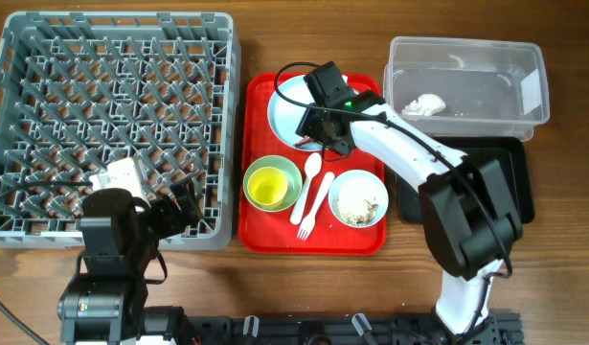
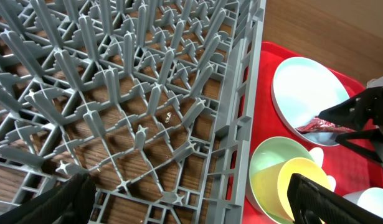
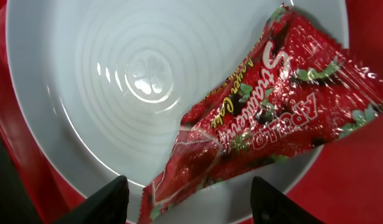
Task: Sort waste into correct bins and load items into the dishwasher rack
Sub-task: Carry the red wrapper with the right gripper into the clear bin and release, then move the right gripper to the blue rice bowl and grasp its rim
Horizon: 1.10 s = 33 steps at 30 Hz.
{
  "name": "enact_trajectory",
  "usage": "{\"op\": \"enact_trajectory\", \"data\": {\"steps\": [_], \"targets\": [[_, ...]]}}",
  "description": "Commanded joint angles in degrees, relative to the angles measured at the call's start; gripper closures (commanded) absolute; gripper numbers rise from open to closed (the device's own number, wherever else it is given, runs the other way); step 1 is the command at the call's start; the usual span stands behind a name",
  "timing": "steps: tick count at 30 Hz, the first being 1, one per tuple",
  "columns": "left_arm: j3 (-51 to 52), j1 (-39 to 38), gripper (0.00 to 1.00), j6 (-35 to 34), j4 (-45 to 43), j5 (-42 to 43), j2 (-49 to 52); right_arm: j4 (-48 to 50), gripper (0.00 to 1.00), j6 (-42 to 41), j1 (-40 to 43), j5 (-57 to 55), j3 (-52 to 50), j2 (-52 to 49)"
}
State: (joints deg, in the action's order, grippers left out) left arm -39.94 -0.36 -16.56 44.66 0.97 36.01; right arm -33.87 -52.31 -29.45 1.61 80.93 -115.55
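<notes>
A red-and-white snack wrapper (image 3: 272,106) lies on the pale blue plate (image 3: 116,81) at the back of the red tray (image 1: 371,240). My right gripper (image 3: 191,202) is open just above the plate (image 1: 286,107), its fingers either side of the wrapper's lower end. My left gripper (image 2: 191,208) is open and empty above the front right corner of the grey dishwasher rack (image 1: 112,125). The yellow cup (image 1: 267,186) sits in the mint-green bowl (image 1: 288,171). The pale blue bowl (image 1: 358,198) holds food scraps. The white spoon (image 1: 310,177) and fork (image 1: 315,203) lie between the bowls.
The clear tub (image 1: 486,57) stands at the back right with a whitish crumpled lump (image 1: 426,105) inside. The black tray (image 1: 512,182) lies in front of it, partly under my right arm. The left wrist view shows the rack's pegs (image 2: 129,93) and the plate (image 2: 309,87).
</notes>
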Motion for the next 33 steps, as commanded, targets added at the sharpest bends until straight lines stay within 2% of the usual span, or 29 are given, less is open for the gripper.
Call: {"op": "enact_trajectory", "data": {"steps": [1,2,4,7,9,14,20,25,26,28,29,30,31,33], "targets": [[-0.94,0.22,0.00,1.16,0.02,0.46,-0.15,0.79,0.38,-0.76,-0.28,-1.16,-0.50,-3.19],[-0.94,0.22,0.00,1.16,0.00,0.48,-0.15,0.83,0.41,-0.79,-0.28,-1.18,-0.50,-3.61],[-0.94,0.22,0.00,1.16,0.00,0.48,-0.15,1.14,0.53,-0.72,-0.28,-1.16,-0.50,-3.61],[-0.94,0.22,0.00,1.14,0.00,0.48,-0.15,1.31,0.82,-0.33,-0.26,-0.28,-0.48,-3.61],[-0.94,0.22,0.00,1.16,0.00,0.48,-0.15,0.66,0.95,-0.17,-0.07,0.13,-0.22,-3.39],[-0.94,0.22,0.00,1.16,-0.02,0.48,-0.15,-5.99,0.96,7.65,4.74,0.07,2.08,4.66],[-0.94,0.22,0.00,1.14,-0.02,0.48,-0.15,-9.27,0.96,16.81,17.25,-0.76,2.34,21.99],[-0.94,0.22,0.00,1.14,-0.02,0.48,-0.15,-13.16,0.96,17.64,26.29,-5.97,1.62,21.51],[-0.96,0.22,0.00,1.14,-0.02,0.50,-0.15,-12.26,0.94,17.73,27.69,-6.14,1.36,20.92],[-0.94,0.22,0.00,1.14,-0.02,0.48,-0.15,-8.83,0.84,19.06,29.62,-5.99,1.27,19.41],[-0.94,0.22,0.00,1.14,-0.02,0.48,-0.15,-7.19,0.73,21.79,30.12,-4.66,1.27,19.26],[-0.94,0.22,0.00,1.14,-0.02,0.48,-0.15,-5.68,0.20,26.29,30.29,-3.17,1.31,19.30],[-0.96,0.22,0.00,1.14,-0.02,0.48,-0.15,-5.55,0.14,28.98,30.29,-3.04,1.44,19.82],[-0.96,0.22,0.00,1.14,-0.02,0.48,-0.15,-7.19,0.13,31.10,30.29,-0.44,2.03,21.49]]}}
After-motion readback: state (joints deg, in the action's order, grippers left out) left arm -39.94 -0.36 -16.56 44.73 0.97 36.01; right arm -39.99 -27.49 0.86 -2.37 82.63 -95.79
